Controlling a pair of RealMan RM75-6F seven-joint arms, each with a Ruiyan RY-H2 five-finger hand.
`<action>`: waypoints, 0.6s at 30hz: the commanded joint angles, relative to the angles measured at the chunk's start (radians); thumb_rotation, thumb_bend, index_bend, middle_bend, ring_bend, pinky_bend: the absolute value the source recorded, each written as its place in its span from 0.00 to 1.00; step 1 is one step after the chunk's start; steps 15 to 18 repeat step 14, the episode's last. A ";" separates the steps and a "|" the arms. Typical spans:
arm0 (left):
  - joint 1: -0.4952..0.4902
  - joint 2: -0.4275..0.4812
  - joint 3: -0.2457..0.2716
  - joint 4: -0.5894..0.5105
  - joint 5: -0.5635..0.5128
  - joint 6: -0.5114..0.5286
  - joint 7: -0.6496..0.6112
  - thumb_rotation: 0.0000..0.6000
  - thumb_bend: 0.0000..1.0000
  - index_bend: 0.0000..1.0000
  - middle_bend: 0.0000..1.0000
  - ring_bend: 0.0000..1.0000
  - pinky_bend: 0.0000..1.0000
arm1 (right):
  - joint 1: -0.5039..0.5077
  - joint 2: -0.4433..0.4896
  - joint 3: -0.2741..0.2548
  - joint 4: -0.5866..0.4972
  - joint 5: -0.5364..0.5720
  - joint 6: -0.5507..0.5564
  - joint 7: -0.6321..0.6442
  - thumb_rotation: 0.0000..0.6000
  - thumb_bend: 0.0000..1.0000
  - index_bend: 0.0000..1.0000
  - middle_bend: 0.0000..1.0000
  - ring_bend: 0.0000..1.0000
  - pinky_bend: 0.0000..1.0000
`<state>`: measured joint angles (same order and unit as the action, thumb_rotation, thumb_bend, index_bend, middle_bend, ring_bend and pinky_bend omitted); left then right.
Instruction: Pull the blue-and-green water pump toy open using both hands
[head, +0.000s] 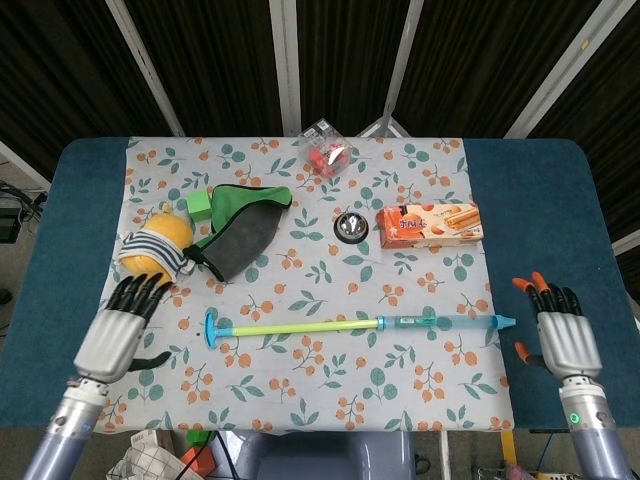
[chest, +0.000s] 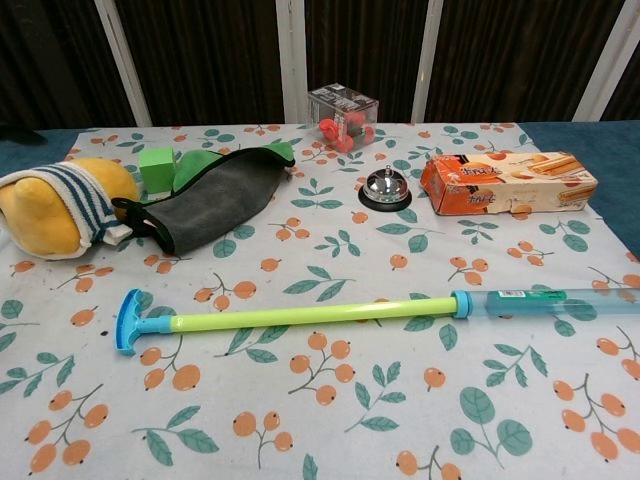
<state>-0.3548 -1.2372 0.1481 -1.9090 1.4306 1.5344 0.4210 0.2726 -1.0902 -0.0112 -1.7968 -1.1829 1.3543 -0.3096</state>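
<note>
We see the water pump toy (head: 358, 323) lying extended on the table (head: 560, 210), below the cracker box (head: 430, 225). Our left hand (head: 122, 328) and right hand (head: 564, 335) hover apart from it, fingers spread, holding nothing.

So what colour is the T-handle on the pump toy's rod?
Blue, on the T-handle of a yellow-green rod; clearest in the chest view.

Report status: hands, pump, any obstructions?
Left hand and right hand open, off the toy. Water pump toy flat on the cloth, plunger extended. Nothing touching it.
</note>
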 joint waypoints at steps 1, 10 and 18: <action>0.126 0.072 0.056 0.104 0.079 0.144 -0.179 1.00 0.13 0.05 0.00 0.00 0.00 | -0.103 0.034 -0.043 0.056 -0.129 0.146 0.115 1.00 0.32 0.00 0.00 0.00 0.00; 0.239 0.120 0.054 0.269 0.062 0.219 -0.381 1.00 0.13 0.02 0.00 0.00 0.00 | -0.207 0.004 -0.031 0.180 -0.226 0.313 0.257 1.00 0.32 0.00 0.00 0.00 0.00; 0.256 0.141 0.035 0.288 0.024 0.196 -0.440 1.00 0.13 0.02 0.00 0.00 0.00 | -0.214 -0.010 -0.023 0.210 -0.247 0.318 0.268 1.00 0.32 0.00 0.00 0.00 0.00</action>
